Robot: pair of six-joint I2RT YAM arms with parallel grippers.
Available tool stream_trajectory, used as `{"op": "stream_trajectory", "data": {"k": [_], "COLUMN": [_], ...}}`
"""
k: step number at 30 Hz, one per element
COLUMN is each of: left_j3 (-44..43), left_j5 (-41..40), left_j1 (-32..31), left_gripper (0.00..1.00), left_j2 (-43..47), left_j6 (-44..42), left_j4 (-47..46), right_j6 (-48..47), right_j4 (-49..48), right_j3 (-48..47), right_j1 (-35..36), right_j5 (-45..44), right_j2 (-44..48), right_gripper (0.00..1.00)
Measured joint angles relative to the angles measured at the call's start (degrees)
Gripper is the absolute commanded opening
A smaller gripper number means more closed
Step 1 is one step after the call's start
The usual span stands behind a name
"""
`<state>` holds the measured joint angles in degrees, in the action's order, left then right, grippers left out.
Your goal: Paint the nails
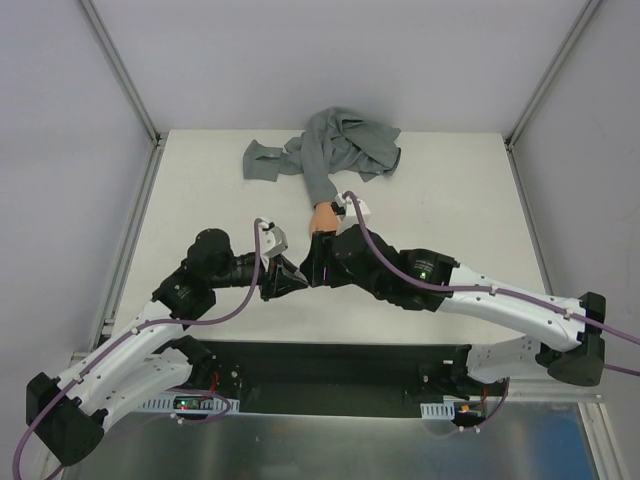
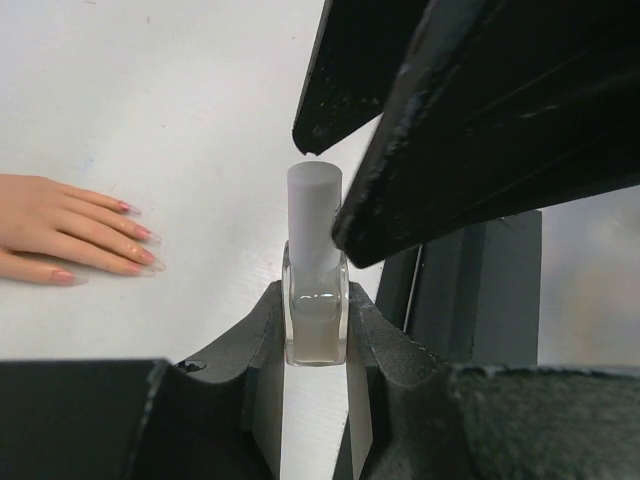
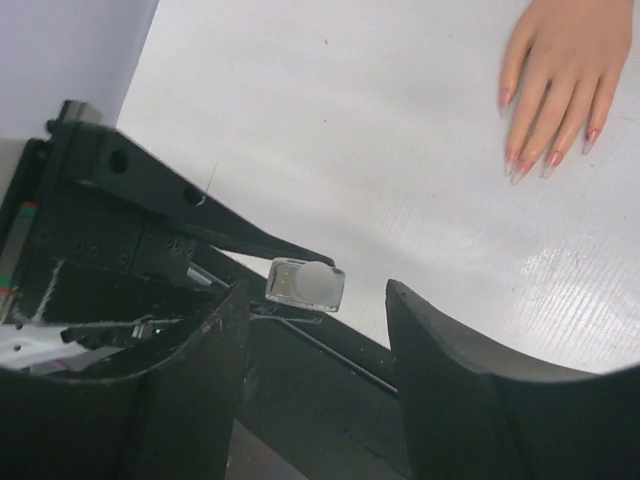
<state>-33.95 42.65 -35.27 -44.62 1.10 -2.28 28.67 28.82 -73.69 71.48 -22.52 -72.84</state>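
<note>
Top view: your two arms meet mid-table, just short of the mannequin hand (image 1: 323, 218); its grey sleeve (image 1: 340, 150) lies bunched at the far edge.

Left wrist view: your left gripper (image 2: 316, 335) is clenched on the upright small bottle (image 2: 316, 320). The nails (image 2: 148, 258), pink, lie apart to its left.

Right wrist view: your right gripper (image 3: 315, 300) stands spread above the bottle's cap

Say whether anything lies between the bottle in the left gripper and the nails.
Nothing visible does: only bare table separates the bottle, shut in the left gripper, from the nails. The cap is on, with the right gripper open by it.
</note>
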Motion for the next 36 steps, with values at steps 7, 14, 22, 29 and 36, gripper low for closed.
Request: {"op": "stream_trajectory", "data": {"k": [7, 14, 22, 29, 36], "left_j3": [0.0, 0.0, -0.3, -3.1, -3.2], "left_j5": [-4.0, -4.3, -2.4, 12.6, 19.5], "left_j1": [0.0, 0.0, 0.5, 1.2, 1.2], "left_gripper": [0.00, 0.00, 0.00, 0.00, 0.00], "left_j2": [3.6, 3.6, 4.1, -0.2, -0.3], "left_j6": [1.1, 1.5, 2.4, 5.9, 7.3], "left_j4": [-0.1, -0.1, 1.0, 4.5, 4.4], "right_j6": [0.9, 0.5, -3.6, -20.5, -24.3], "right_j4": [-2.3, -4.3, -11.4, -27.8, -33.7], "right_j3": [0.0, -1.6, 3.0, 17.0, 19.6], "right_j1": [0.3, 0.8, 1.1, -4.2, -6.5], "right_j5": [-4.3, -5.1, -2.9, 25.1, 38.6], "right_j2": [-2.4, -5.2, -2.9, 6.8, 7.6], "right_gripper": [0.48, 0.21, 0.00, 0.00, 0.00]}}
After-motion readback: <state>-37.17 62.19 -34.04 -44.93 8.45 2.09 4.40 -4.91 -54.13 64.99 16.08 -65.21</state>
